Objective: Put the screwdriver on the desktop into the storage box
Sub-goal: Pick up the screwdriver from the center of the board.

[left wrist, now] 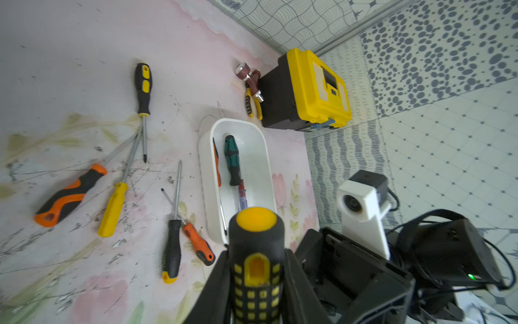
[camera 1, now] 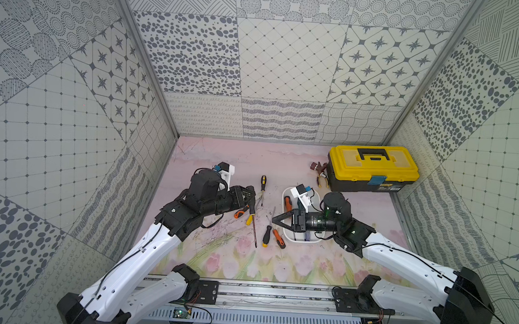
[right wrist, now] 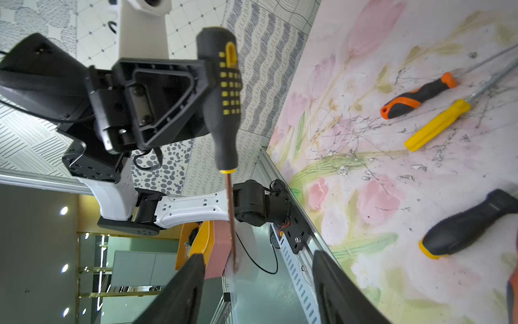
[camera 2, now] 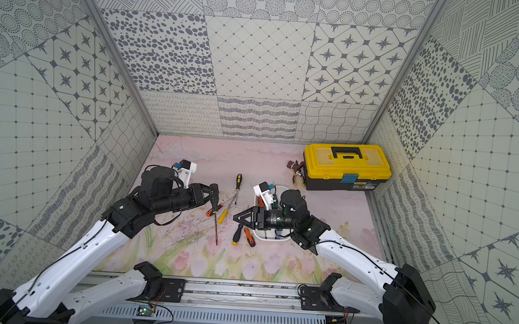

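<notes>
While the left jaws clench a screwdriver (left wrist: 256, 241) by its handle, the right jaws stand released beside the box (left wrist: 206, 174).

**Screwdrivers, a white box and a flowered desk**

A black screwdriver (right wrist: 221, 117) with yellow studs is lifted clear of the desk (camera 1: 221, 163), its handle pinched in the left claw (camera 1: 249, 196) and its reddish shaft pointing toward the near edge. Five others, among them an all-yellow one (left wrist: 112, 209), lie loose on the pink tulip print. The box (left wrist: 207, 174), shallow, white and round-cornered, holds a green-handled one (left wrist: 232, 160) and two more.
</notes>
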Controlling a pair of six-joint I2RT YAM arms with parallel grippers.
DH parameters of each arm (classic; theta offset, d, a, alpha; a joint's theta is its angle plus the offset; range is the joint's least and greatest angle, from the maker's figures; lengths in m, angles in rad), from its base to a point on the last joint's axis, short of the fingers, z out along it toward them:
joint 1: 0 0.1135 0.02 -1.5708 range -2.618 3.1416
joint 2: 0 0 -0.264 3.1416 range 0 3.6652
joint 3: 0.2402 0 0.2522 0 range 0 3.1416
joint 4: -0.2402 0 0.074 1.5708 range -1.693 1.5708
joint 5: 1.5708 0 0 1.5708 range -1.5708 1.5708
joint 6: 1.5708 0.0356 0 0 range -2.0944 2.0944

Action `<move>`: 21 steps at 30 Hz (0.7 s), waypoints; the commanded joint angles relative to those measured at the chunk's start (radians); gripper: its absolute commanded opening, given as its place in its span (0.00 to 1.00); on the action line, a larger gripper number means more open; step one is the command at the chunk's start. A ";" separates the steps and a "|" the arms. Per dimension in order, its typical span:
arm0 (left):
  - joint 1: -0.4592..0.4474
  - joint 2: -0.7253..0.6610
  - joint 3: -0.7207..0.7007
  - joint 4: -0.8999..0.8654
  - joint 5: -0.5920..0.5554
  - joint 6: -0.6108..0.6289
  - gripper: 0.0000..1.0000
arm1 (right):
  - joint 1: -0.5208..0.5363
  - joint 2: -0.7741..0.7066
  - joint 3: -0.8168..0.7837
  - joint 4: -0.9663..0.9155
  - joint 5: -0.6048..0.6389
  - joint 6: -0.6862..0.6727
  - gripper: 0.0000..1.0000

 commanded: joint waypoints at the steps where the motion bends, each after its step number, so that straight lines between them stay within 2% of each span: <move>1: 0.019 -0.015 -0.132 0.483 0.334 -0.224 0.00 | 0.054 0.025 0.056 -0.016 0.025 -0.056 0.75; 4: 0.019 -0.003 -0.201 0.649 0.365 -0.310 0.00 | 0.120 0.031 0.088 -0.034 0.055 -0.093 0.78; 8: 0.019 -0.008 -0.266 0.763 0.364 -0.366 0.00 | 0.135 0.033 0.089 -0.021 0.069 -0.092 0.71; 14: 0.020 -0.048 -0.356 0.896 0.311 -0.435 0.00 | 0.148 0.061 0.085 0.023 0.065 -0.075 0.38; 17: 0.020 -0.059 -0.362 0.886 0.298 -0.427 0.00 | 0.150 0.052 0.084 0.020 0.080 -0.080 0.18; 21: 0.019 -0.068 -0.359 0.838 0.289 -0.397 0.00 | 0.152 0.020 0.083 -0.015 0.106 -0.099 0.03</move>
